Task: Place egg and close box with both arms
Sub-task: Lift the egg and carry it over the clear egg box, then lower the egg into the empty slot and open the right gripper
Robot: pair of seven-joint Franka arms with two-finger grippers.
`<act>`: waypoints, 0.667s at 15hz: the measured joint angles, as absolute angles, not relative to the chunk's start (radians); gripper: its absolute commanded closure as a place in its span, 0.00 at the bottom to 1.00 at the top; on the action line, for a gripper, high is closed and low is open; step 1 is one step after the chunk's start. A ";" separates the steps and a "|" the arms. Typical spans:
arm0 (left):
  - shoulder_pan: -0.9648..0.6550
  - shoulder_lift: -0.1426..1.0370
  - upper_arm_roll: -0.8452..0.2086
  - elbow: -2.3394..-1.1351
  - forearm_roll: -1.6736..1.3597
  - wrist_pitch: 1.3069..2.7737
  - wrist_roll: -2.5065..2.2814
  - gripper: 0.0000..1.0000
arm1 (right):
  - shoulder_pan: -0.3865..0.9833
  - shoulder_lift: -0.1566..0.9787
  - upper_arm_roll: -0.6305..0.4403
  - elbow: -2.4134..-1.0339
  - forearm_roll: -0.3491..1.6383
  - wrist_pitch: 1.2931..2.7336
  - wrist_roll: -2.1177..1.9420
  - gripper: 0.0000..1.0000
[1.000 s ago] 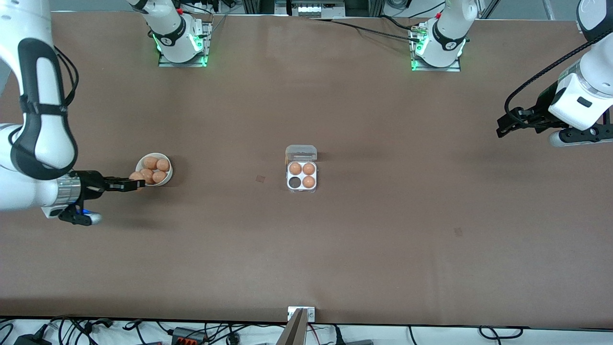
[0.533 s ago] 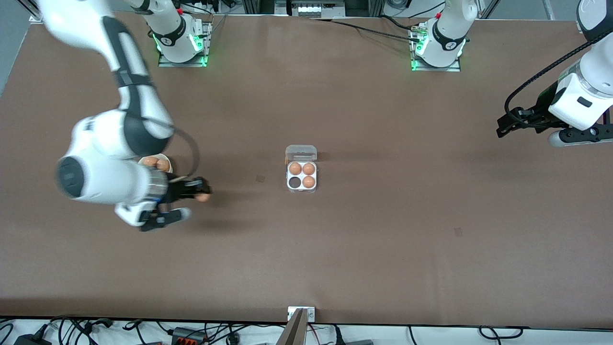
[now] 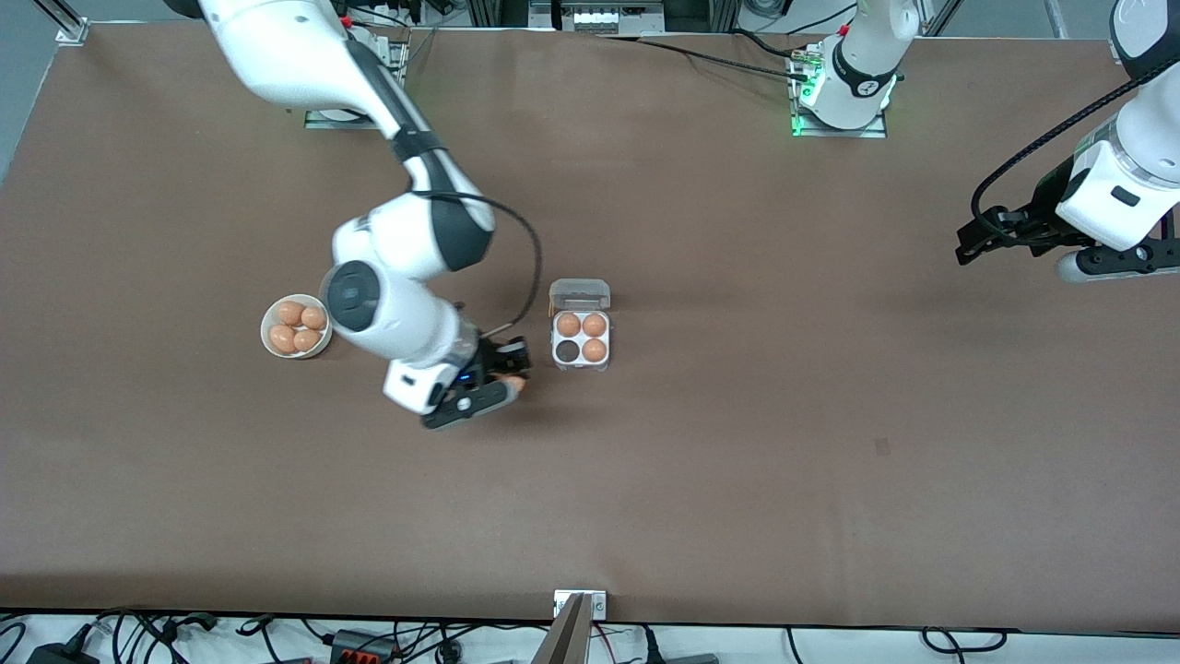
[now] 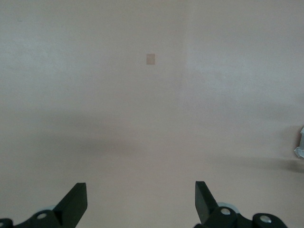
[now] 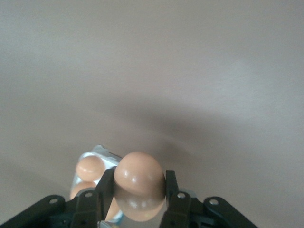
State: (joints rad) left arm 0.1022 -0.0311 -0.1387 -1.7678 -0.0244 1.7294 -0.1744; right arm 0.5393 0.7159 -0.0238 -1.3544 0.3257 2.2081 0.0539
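My right gripper (image 3: 513, 367) is shut on an orange-brown egg (image 5: 139, 185), its fingers (image 5: 105, 190) pressing both sides. It hangs over the table just beside the box (image 3: 581, 366), on the right arm's side of it. The box has its clear lid (image 3: 580, 295) open; three eggs fill cells and one cell (image 3: 565, 351) shows dark and empty. The box edge (image 5: 97, 151) also shows under the held egg in the right wrist view. My left gripper (image 3: 968, 244) waits open and empty over the left arm's end of the table; the left wrist view (image 4: 140, 199) shows bare table and a bit of something pale and clear at its right edge.
A round white bowl (image 3: 265, 332) with several eggs stands toward the right arm's end. Small darker patches mark the brown table (image 3: 501, 344), (image 3: 882, 446). A metal bracket (image 3: 580, 604) sits at the table edge nearest the camera.
My right arm has swung from the bowl toward the box, carrying the egg. The bowl is now uncovered. The left arm has not moved.
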 measured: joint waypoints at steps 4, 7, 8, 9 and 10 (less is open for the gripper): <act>0.102 -0.031 -0.139 -1.768 -0.024 1.729 -0.174 0.00 | 0.603 0.764 -0.028 -1.356 0.293 2.280 0.140 1.00; 0.102 -0.031 -0.139 -1.768 -0.024 1.729 -0.174 0.00 | 0.615 0.784 -0.029 -1.365 0.292 2.280 0.143 1.00; 0.102 -0.031 -0.139 -1.768 -0.024 1.729 -0.174 0.00 | 0.620 0.788 -0.029 -1.372 0.292 2.280 0.143 1.00; 0.102 -0.031 -0.139 -1.768 -0.024 1.729 -0.174 0.00 | 0.624 0.792 -0.029 -1.377 0.292 2.281 0.144 1.00; 0.102 -0.031 -0.139 -1.768 -0.024 1.729 -0.174 0.00 | 0.627 0.794 -0.029 -1.380 0.292 2.281 0.144 1.00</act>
